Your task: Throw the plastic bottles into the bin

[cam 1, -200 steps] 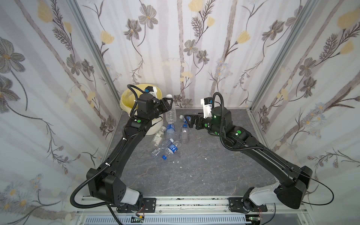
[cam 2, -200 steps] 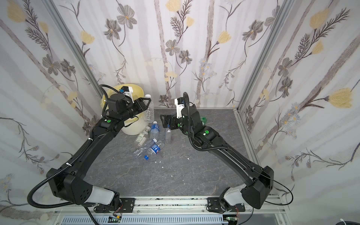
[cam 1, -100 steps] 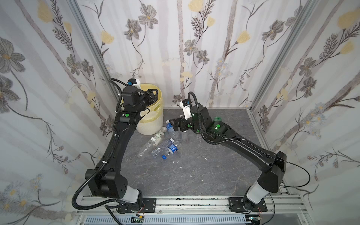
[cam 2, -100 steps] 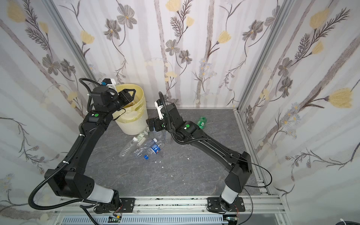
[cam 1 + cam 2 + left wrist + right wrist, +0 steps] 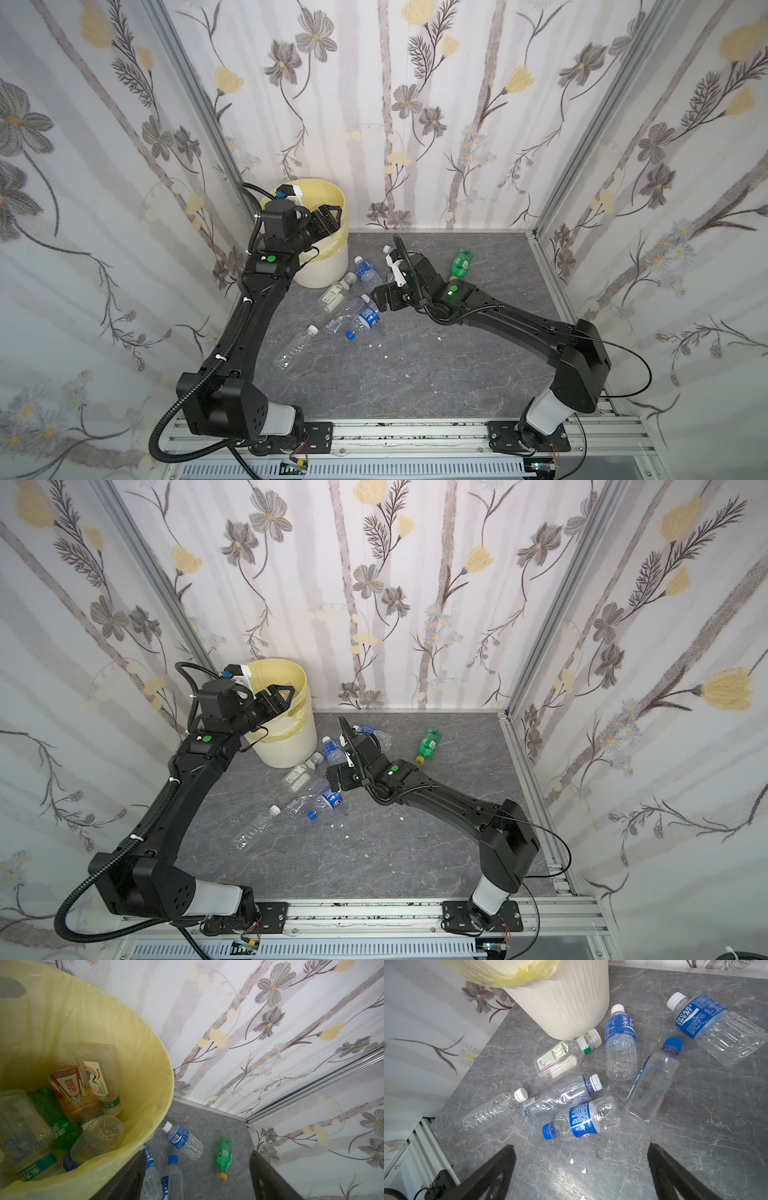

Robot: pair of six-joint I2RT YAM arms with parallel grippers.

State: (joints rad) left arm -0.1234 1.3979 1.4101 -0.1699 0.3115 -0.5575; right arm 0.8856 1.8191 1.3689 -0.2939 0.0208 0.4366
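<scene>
1. Right pincer (image 5: 580,1147): jaws wide apart, empty, low over the surface (image 5: 695,1147).
2. Nearest bottle (image 5: 581,1120), blue-capped, lies just ahead, its length running jaw to jaw; a wrist turn seems needed.
3. Left pincer (image 5: 331,216): open, empty, above the bin (image 5: 328,270).
4. Loose bottles (image 5: 620,1049) lie beside the bin; flowered walls (image 5: 457,104) enclose the surface.

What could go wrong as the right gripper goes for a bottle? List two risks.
1. The crumpled blue-capped bottle lies against a clear bottle; the open right gripper may grab or knock both.
2. The square bottle lies at the bin's foot; reaching there could bump the bin.
</scene>
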